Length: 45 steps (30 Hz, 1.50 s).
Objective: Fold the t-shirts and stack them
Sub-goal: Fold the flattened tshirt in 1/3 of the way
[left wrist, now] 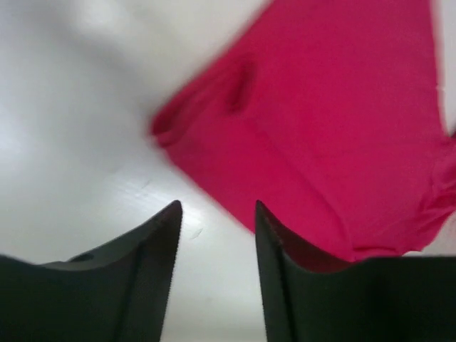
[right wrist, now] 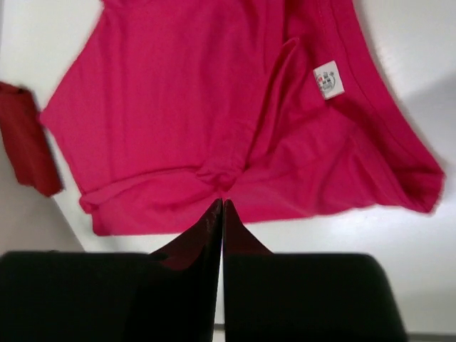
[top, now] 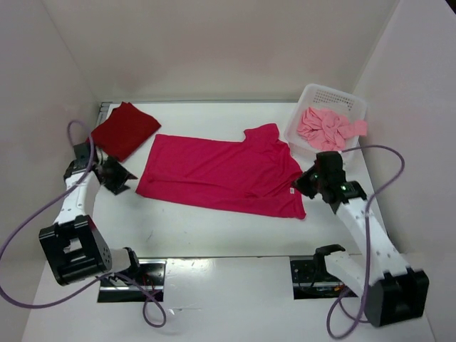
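the bright pink-red shirt [top: 221, 174] is spread flat in the middle of the table [top: 214, 235], not yet folded. the dark red shirt [top: 125, 130] is folded and set at the far left. the light pink shirt [top: 329, 127] is bunched up in the white basket [top: 333, 94]. so one is done and two are left. the left gripper [left wrist: 217, 206] is about half open and closing, with nothing in it. the right gripper [right wrist: 222, 203] is squeezed narrow at the spread shirt's edge. whether cloth is pinched cannot be told.

— Where does the crimson t-shirt [top: 221, 174] lie?
— Spread flat, centre frame. The dark red t-shirt [top: 125, 130] sits folded at upper left; the salmon t-shirt [top: 328, 127] lies bunched in the white basket [top: 335, 94], upper right.
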Each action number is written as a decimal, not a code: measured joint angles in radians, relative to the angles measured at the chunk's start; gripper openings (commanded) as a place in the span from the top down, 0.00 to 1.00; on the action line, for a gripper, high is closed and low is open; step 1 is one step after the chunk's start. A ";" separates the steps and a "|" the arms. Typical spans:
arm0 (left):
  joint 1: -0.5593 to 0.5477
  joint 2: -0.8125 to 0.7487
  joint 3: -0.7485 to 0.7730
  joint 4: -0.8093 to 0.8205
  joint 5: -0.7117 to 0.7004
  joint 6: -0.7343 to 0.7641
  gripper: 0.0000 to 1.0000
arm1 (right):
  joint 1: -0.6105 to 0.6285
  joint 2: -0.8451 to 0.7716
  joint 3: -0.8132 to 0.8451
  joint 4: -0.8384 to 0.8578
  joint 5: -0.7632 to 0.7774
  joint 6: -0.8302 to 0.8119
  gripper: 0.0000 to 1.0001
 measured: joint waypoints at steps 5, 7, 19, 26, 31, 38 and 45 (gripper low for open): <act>-0.337 0.029 0.094 0.140 -0.078 0.005 0.65 | 0.004 0.390 0.001 0.183 -0.032 -0.087 0.76; -0.449 0.079 0.124 0.200 -0.082 0.000 0.65 | 0.009 0.497 0.001 0.214 -0.007 -0.117 0.68; -0.608 0.212 -0.040 0.327 -0.123 -0.047 0.62 | 0.028 0.629 0.061 0.319 0.074 -0.210 0.65; -0.604 0.139 -0.130 0.342 -0.140 -0.048 0.61 | 0.078 0.571 0.059 0.316 0.052 -0.197 0.67; -0.604 0.129 -0.137 0.346 -0.141 -0.047 0.60 | 0.089 0.590 0.057 0.328 0.044 -0.193 0.67; -0.593 0.130 -0.137 0.354 -0.148 -0.046 0.60 | 0.105 0.618 0.053 0.336 0.041 -0.179 0.66; -0.592 0.133 -0.136 0.368 -0.152 -0.046 0.60 | 0.109 0.624 0.042 0.343 0.048 -0.172 0.62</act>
